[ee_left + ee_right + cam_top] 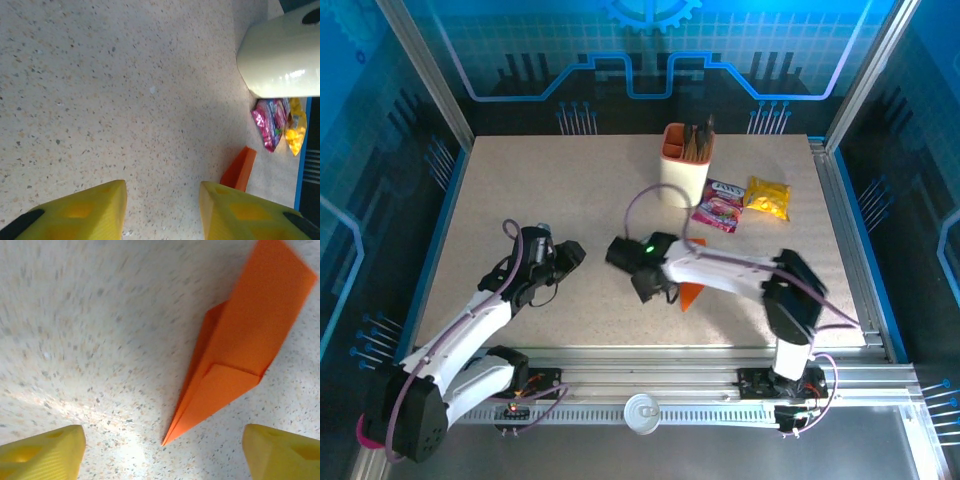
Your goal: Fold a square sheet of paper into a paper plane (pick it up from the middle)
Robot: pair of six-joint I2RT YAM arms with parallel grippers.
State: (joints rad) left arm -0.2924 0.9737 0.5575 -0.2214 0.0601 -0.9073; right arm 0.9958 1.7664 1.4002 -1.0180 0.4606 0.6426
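Nearly done: orange dart lies free beneath the right claw

Seen from above, the paper plane (691, 296) lies flat on the speckled worktop (520, 190), near the front centre and partly hidden under the right arm. The right wrist view shows it as a narrow pointed dart with layered folds, its tip towards the camera. The right claw (162, 452) hangs over it with its yellow fingers spread wide, touching nothing. The left claw (162, 212) hovers off to the left, its fingers also apart and empty, with the dart just beyond one fingertip in its own view. A pen cup (684, 165) and snack packets (718, 212) sit well behind. Folding looks close to finished. Any next move likely calls for closing gently on the centre crease without crushing the wings.
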